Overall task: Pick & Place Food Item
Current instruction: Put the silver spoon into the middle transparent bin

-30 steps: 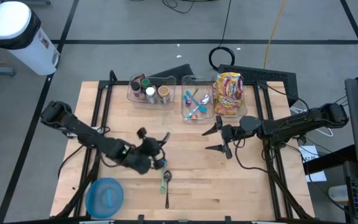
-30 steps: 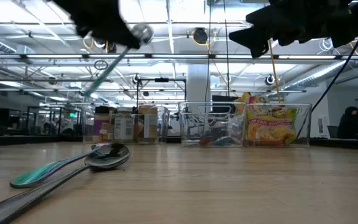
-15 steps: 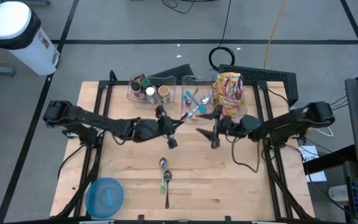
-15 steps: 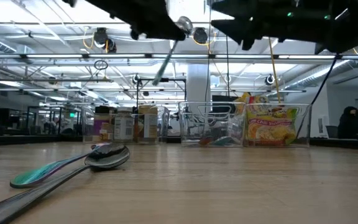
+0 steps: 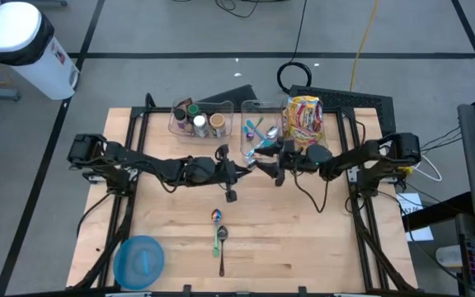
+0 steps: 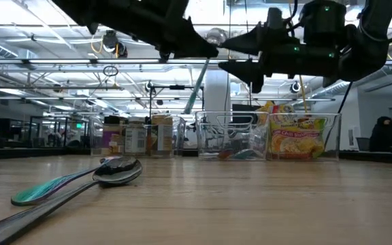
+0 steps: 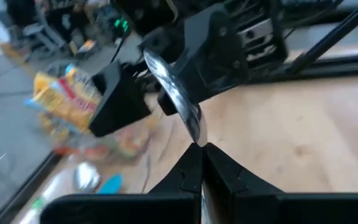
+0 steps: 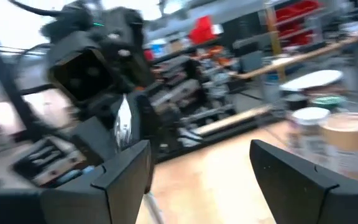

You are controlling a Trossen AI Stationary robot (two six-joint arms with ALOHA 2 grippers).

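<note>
Spoon point(image 7: 176, 99) in the left claw point(image 5: 231, 175): the fingers point(image 7: 188, 171) were pressed together on its handle, and its shiny bowl stood up in front of the right claw point(image 5: 269, 165), above the middle of the table point(image 5: 320, 239). The right claw's fingers point(image 8: 288, 177) were spread wide and held nothing; in the right wrist view the spoon's bowl showed just beyond one of them. The two claws met close together, just in front of the clear bin of utensils point(image 5: 260, 136). A yellow food packet point(image 5: 303, 124) stood in the next bin, behind the right claw. Jars point(image 5: 199, 122) filled a third bin. Two more spoons point(image 5: 221, 239) lay flat nearer the front edge, and a blue plate point(image 5: 138, 261) sat at the front left corner.
</note>
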